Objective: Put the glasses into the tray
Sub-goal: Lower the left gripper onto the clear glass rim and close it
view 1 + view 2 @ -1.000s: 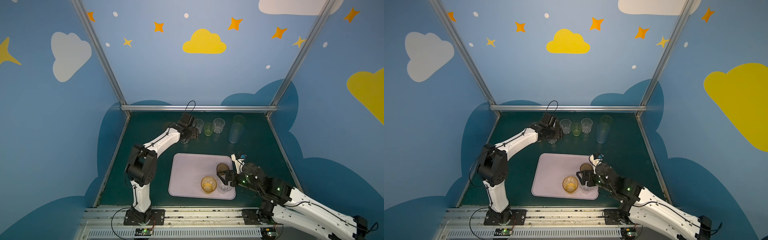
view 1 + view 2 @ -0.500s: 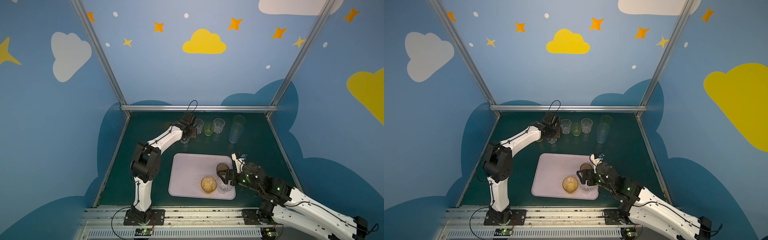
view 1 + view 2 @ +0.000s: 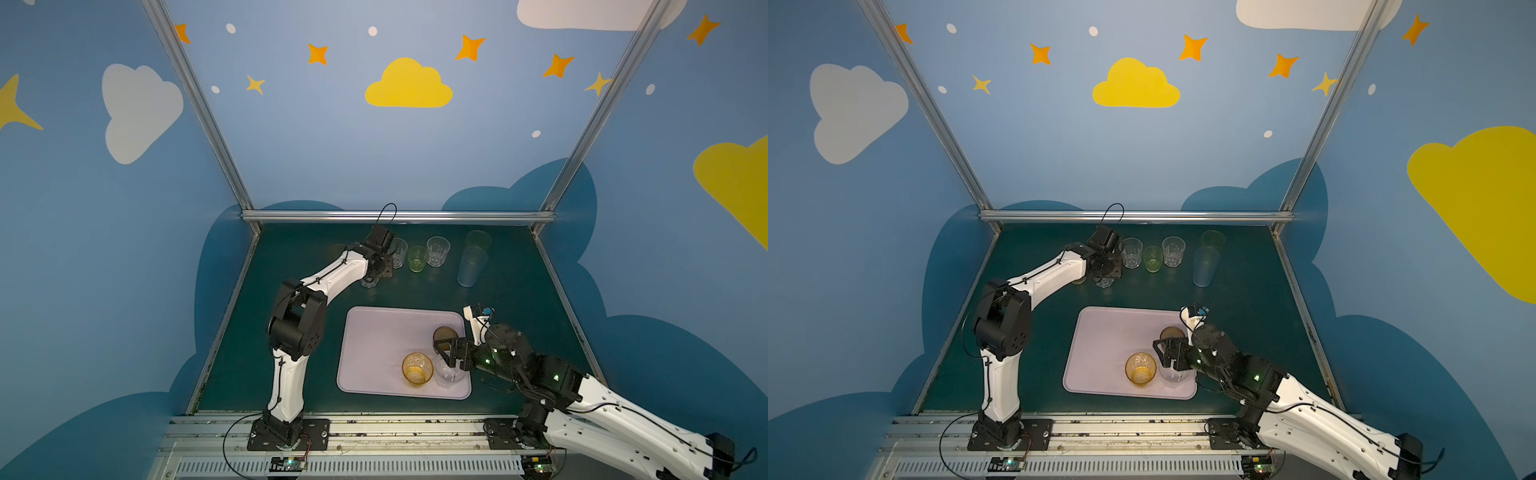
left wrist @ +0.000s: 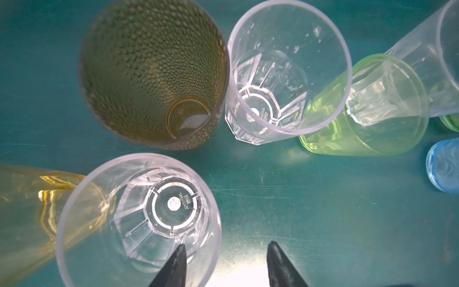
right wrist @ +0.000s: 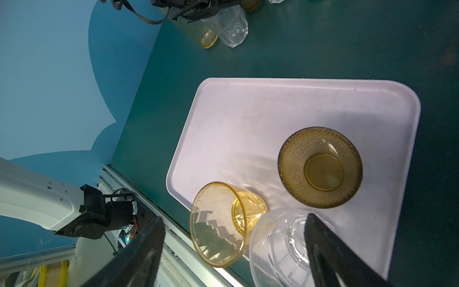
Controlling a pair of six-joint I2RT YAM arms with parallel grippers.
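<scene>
My left gripper [image 4: 226, 248] hangs over a clear faceted glass [image 4: 139, 218] at the back left. One finger is inside its rim and the other outside, with neither touching the wall. In a top view that glass [image 3: 369, 282] shows just below the left gripper [image 3: 376, 272]. The lilac tray [image 3: 374, 332] holds a brown glass [image 3: 445, 334], an amber glass [image 3: 415, 368] and a clear glass [image 3: 449, 371]. My right gripper [image 5: 234, 217] stands wide open above the amber and clear glasses and holds nothing.
Along the back stand a clear glass [image 3: 398, 251], a short green one [image 3: 417, 258], another clear one [image 3: 438, 250], a tall pale blue one [image 3: 471, 266] and a tall green one [image 3: 478, 240]. A brown dotted glass [image 4: 154, 74] and a yellow glass [image 4: 29, 203] crowd the left gripper.
The left gripper's jaws have narrowed around the clear glass's rim, and the left arm's elbow has swung towards the middle. The right arm has not moved.
</scene>
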